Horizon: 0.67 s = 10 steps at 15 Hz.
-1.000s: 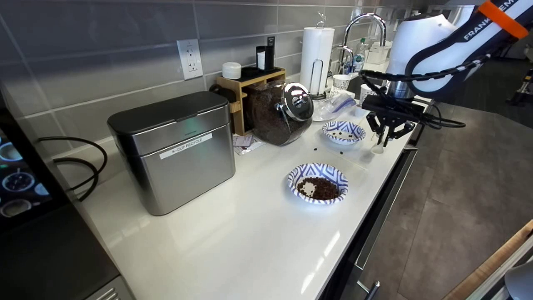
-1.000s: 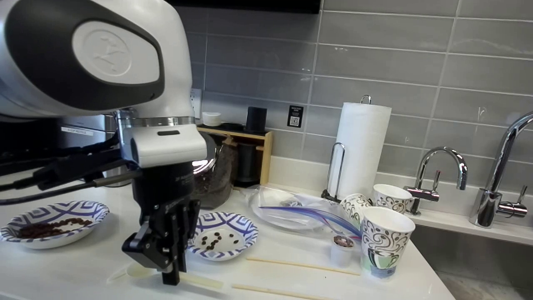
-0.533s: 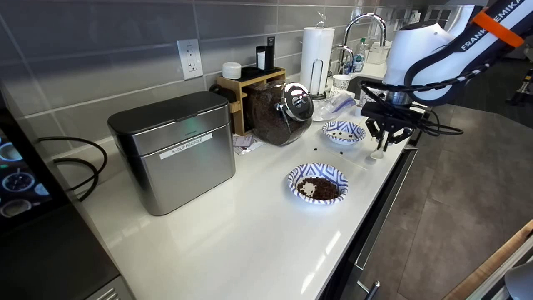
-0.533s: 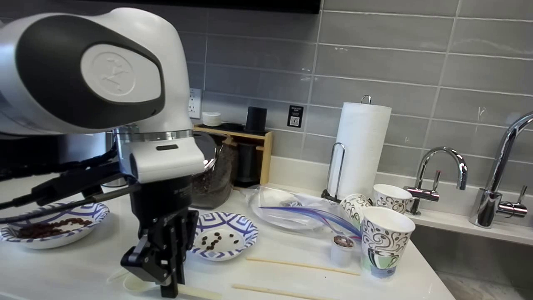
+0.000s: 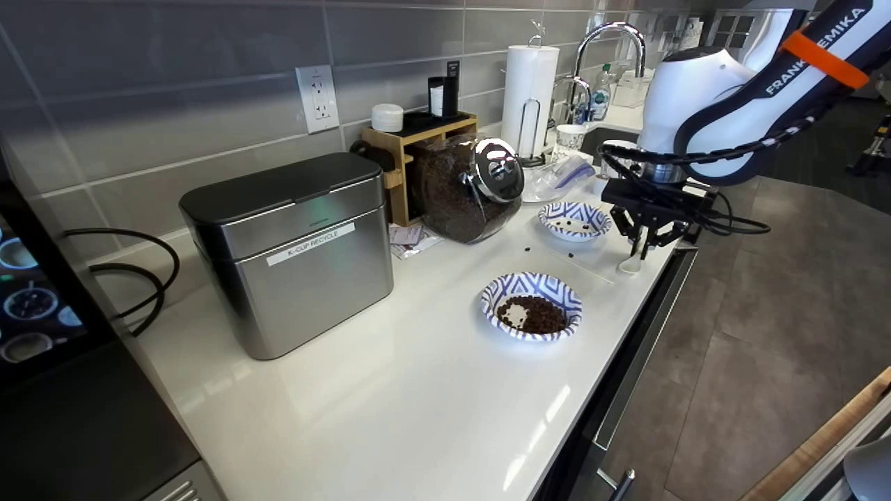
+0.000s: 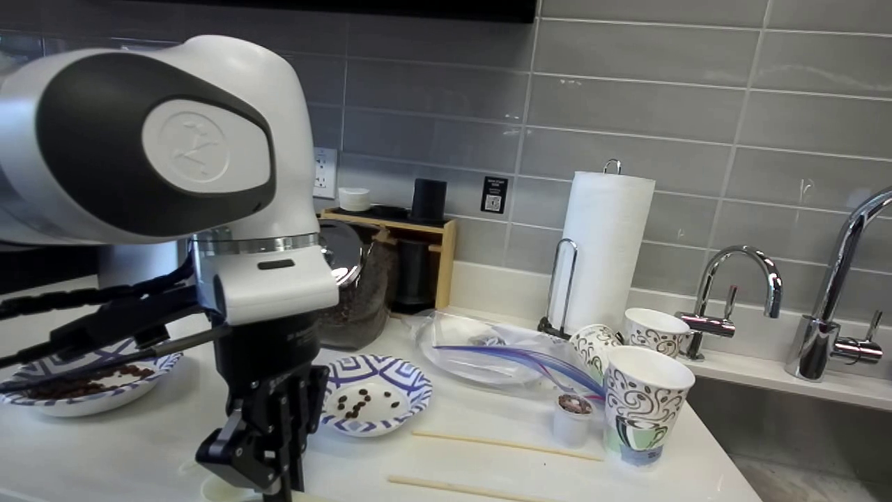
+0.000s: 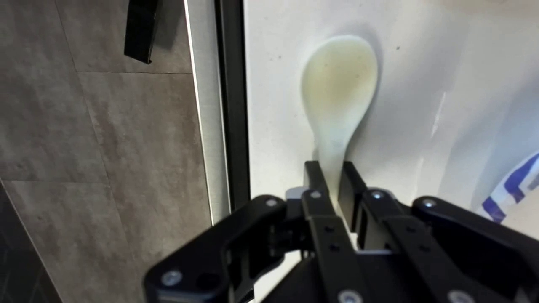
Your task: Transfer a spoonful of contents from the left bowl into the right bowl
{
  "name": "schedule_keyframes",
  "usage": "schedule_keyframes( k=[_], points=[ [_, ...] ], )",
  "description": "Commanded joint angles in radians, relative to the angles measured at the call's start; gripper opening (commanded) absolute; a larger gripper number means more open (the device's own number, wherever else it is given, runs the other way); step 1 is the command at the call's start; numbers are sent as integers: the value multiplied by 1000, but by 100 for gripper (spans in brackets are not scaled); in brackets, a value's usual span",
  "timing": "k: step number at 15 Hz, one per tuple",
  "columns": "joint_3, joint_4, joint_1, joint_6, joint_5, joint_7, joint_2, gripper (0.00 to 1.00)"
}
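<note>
The left bowl [image 5: 518, 281] stands on the counter holding dark brown contents [image 5: 546, 317] with a bare pale patch. It is partly behind the arm's cables in an exterior view [image 6: 104, 406]. The right bowl [image 5: 575, 211] has a pale centre with several loose dark beans and shows in an exterior view [image 6: 412, 390]; a patterned rim [image 7: 511, 189] shows at the wrist view's right edge. My gripper [image 7: 330, 172] is shut on the handle of a pale spoon [image 7: 340, 80]. The spoon's head looks empty, close above or on the counter; I cannot tell which.
The counter's front edge [image 7: 232, 105] runs close beside the spoon. Stray beans [image 5: 571, 255] lie near the right bowl. Wooden sticks [image 6: 509, 445], a plastic bag [image 6: 481, 355] and paper cups [image 6: 644, 397] lie beyond. A steel bin [image 5: 313, 271] and bean jar [image 5: 449, 191] stand along the wall.
My gripper and the spoon have moved down together toward the counter, shifting slightly. Both bowls have stayed in place.
</note>
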Motion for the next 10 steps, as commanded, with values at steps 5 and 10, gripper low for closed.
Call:
schedule_keyframes(
  k=[5, 10],
  points=[
    [-19, -11, 12, 29, -35, 57, 10, 53],
    [-17, -20, 14, 18, -9, 29, -15, 91]
  ],
)
